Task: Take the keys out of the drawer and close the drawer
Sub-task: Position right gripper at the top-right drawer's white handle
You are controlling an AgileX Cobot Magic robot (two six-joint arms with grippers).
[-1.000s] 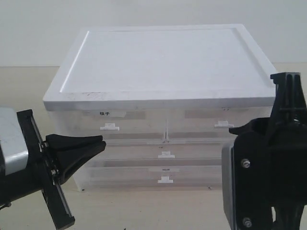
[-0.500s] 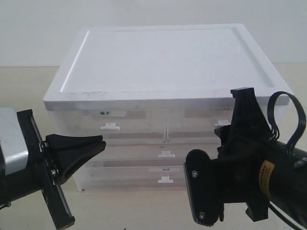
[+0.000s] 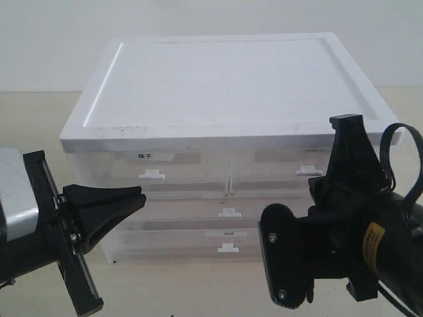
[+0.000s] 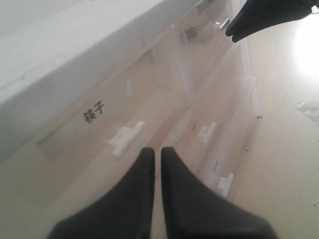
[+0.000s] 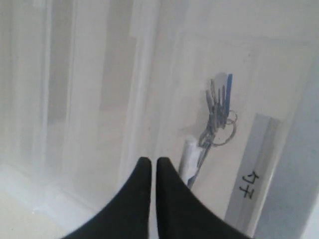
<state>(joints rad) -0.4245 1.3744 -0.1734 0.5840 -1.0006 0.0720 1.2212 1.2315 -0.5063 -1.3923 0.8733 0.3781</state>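
The drawer (image 3: 284,173) is the top right half-width one of the translucent cabinet, and its front looks flush with its neighbours. Its white tab handle (image 5: 188,158) and grey label strip (image 5: 248,183) show close up in the right wrist view. The keys (image 5: 218,110), a dark slender bunch on a ring, lie behind the drawer's front. My right gripper (image 5: 149,160) is shut and empty, its tips just short of the handle. In the exterior view the right gripper (image 3: 347,122) stands before the drawer's right end. My left gripper (image 3: 141,196) is shut and empty, apart from the cabinet's left front.
The cabinet has a wide white lid (image 3: 225,79). The top left drawer carries a bold black label (image 4: 93,112) and a tab handle (image 4: 127,138). Two full-width drawers (image 3: 228,231) sit below. Beige tabletop (image 3: 198,290) runs in front.
The right arm swung from close to the camera at the right edge down and left in front of the cabinet, then eased slightly right. The left arm stayed still.
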